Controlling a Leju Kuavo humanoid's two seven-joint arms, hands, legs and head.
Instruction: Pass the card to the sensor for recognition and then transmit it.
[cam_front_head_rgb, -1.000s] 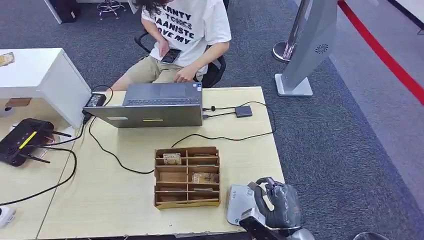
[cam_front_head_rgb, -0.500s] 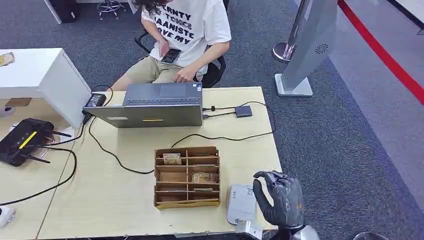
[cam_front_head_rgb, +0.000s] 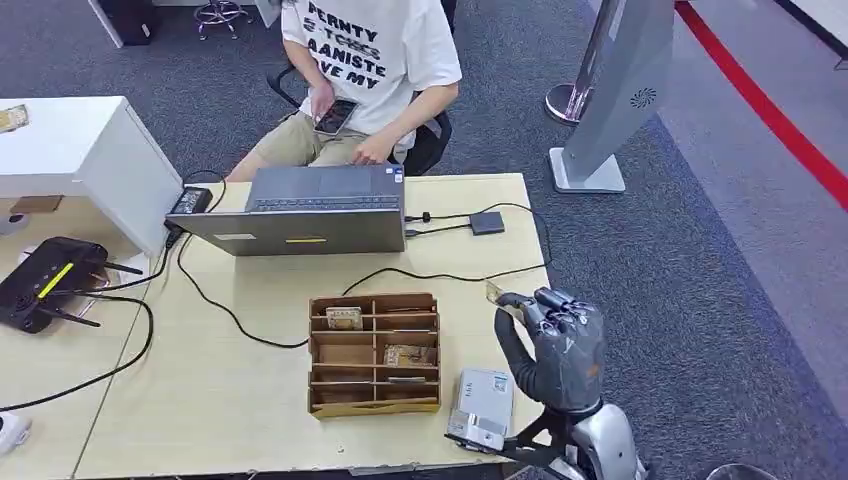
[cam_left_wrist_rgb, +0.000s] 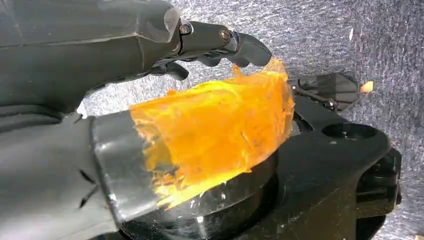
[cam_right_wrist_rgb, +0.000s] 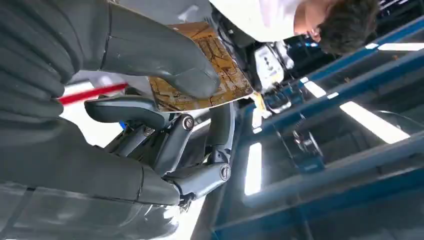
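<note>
Card (cam_front_head_rgb: 493, 293) is sitting pinched in my raised right hand (cam_front_head_rgb: 557, 345), while the sensor (cam_front_head_rgb: 483, 408) is lying nearer, slightly left.

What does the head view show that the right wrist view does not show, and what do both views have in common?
Only the head view shows the table, the wooden organizer, the grey sensor near the table's edge and the laptop. Only the right wrist view shows the card's brown printed pattern up close, with the thumb pressing on it. Both show the right robot hand holding the card, and the seated person.
</note>
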